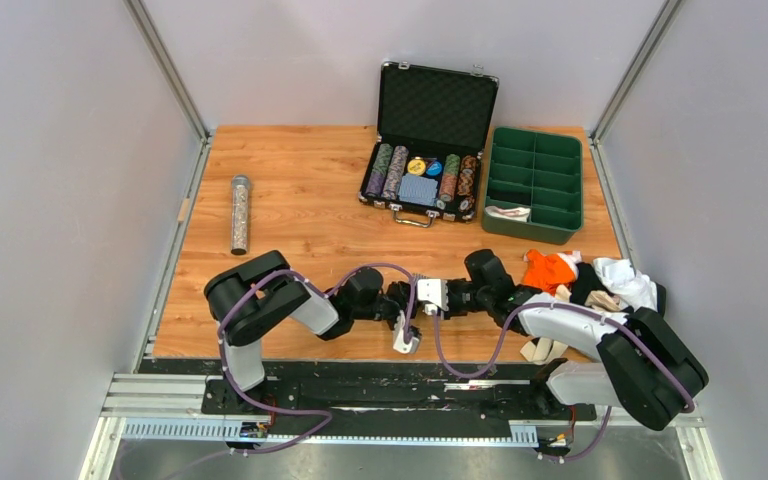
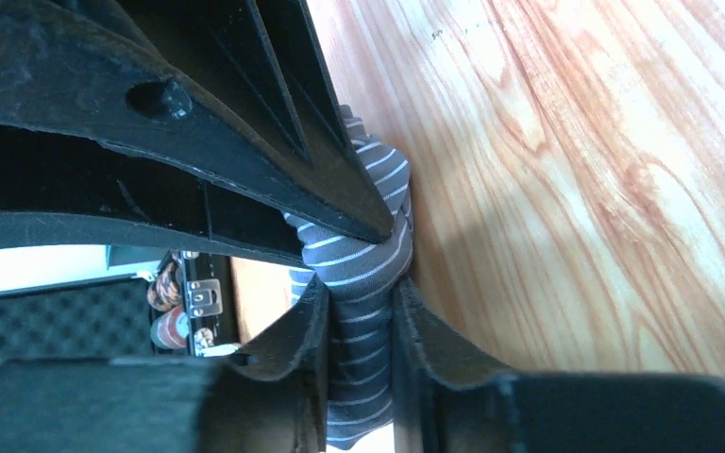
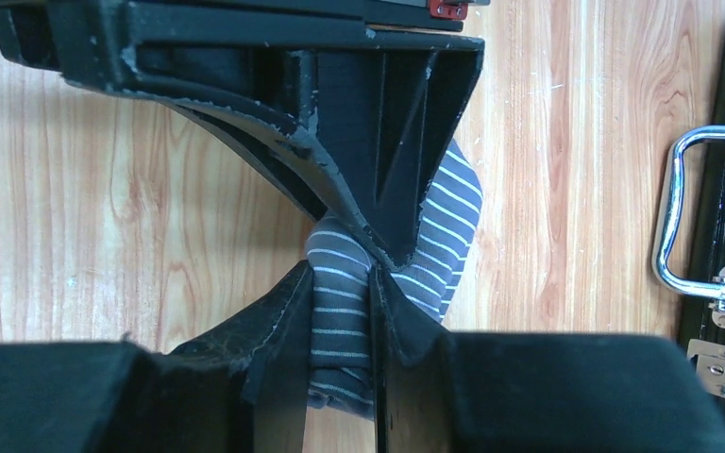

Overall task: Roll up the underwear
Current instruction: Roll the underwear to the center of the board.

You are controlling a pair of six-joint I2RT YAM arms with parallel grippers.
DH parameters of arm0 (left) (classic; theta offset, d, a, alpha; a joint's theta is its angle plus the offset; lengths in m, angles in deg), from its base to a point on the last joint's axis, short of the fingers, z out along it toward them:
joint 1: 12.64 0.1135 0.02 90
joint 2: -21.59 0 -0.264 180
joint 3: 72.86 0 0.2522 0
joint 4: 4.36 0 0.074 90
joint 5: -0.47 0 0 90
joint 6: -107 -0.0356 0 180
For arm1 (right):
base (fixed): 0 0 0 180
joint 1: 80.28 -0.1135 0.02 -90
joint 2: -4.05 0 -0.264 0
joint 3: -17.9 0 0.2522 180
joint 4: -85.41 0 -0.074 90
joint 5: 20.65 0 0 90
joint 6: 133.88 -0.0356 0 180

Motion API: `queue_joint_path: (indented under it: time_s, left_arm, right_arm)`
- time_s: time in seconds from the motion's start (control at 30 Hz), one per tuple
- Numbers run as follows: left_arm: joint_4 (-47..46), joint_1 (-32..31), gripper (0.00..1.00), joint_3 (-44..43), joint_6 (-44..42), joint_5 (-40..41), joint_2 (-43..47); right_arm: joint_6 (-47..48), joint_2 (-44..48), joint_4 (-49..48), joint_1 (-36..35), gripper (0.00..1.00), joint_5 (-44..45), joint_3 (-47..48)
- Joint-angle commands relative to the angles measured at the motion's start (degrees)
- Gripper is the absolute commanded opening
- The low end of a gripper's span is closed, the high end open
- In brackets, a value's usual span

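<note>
As rolling needs the cloth kept taut, we pinch the pinstriped underwear (image 3: 340,316) over the bench (image 3: 104,189), just nearside of the chip case (image 1: 438,108): left fingers (image 2: 427,342) and right fingers (image 3: 285,326) both clamp it, tip to tip, so neither end slackens.

Wood-grain tabletop (image 1: 290,190), orange-brown, w/ plain pale grey panels on 3 sides: left wall (image 1: 50,200), back wall (image 1: 290,50), right wall (image 1: 730,150). Slanting metal posts (image 1: 168,68) at both back corners. Aluminium rails (image 1: 150,395) run along near edge; grey strip (image 1: 380,462) below is prob. floor. Light even & soft, shadows faint.
</note>
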Motion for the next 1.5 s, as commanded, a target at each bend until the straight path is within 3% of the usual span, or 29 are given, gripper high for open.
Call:
queue_joint_path:
  time_s: [0.0,0.17,0.2,0.3,0.4,0.43,0.53,0.63,0.73,0.8,0.9,1.07,1.27,1.47]
  left_arm:
    - [4.78,-0.10,0.22,-1.66,-1.41,1.37,0.36]
    - [18.09,-0.08,0.00,-3.72,-1.85,1.40,3.03]
    - [19.90,-0.03,0.00,-4.06,-2.00,1.26,3.50]
    - [35.73,0.72,0.00,-7.50,-4.15,-0.25,6.50]
    - [52.27,1.99,0.00,-12.51,-6.03,-3.16,7.86]
    - [62.12,2.90,0.00,-16.59,-6.46,-3.96,7.62]
    - [81.13,4.33,0.00,-26.95,-5.29,-7.75,2.34]
    - [103.88,5.20,0.00,-42.56,-3.65,-11.48,-5.67]
    - [115.03,5.63,0.00,-53.51,1.60,-17.79,-14.87]
    - [116.00,5.71,0.00,-56.21,4.81,-20.56,-18.12]
    - [113.58,5.73,0.00,-56.82,9.27,-21.83,-20.48]
    - [110.90,7.13,0.00,-57.74,16.68,-24.08,-24.40]
    - [105.67,8.00,0.00,-56.67,23.57,-23.80,-26.16]
    - [102.02,8.01,0.00,-55.17,26.69,-23.52,-26.28]
  right_arm:
    - [-3.21,-1.07,6.45,-0.23,0.13,-0.38,-1.32]
    - [-5.67,6.19,7.42,1.10,0.49,2.93,-0.28]
    - [-6.03,9.21,9.93,2.78,0.54,2.08,0.52]
    - [-7.38,19.54,18.88,7.98,0.87,-1.27,3.17]
    - [-11.05,27.80,25.84,11.88,0.98,0.27,4.38]
    - [-12.85,29.72,27.35,13.03,0.99,1.06,4.92]
    - [-18.67,32.93,31.58,15.72,1.00,3.75,6.91]
    - [-23.68,33.81,34.00,16.61,0.99,5.88,8.88]
    - [-26.81,34.59,35.96,16.60,0.98,6.88,11.07]
    - [-25.81,34.32,39.62,16.64,0.93,5.22,13.41]
    - [-22.19,34.50,44.58,16.59,0.77,3.33,14.99]
    - [-11.54,39.81,46.20,16.44,0.60,1.07,10.56]
    - [5.51,41.89,39.76,12.40,0.57,-1.78,2.03]
    - [11.46,29.65,24.50,6.37,0.61,-3.07,-1.00]
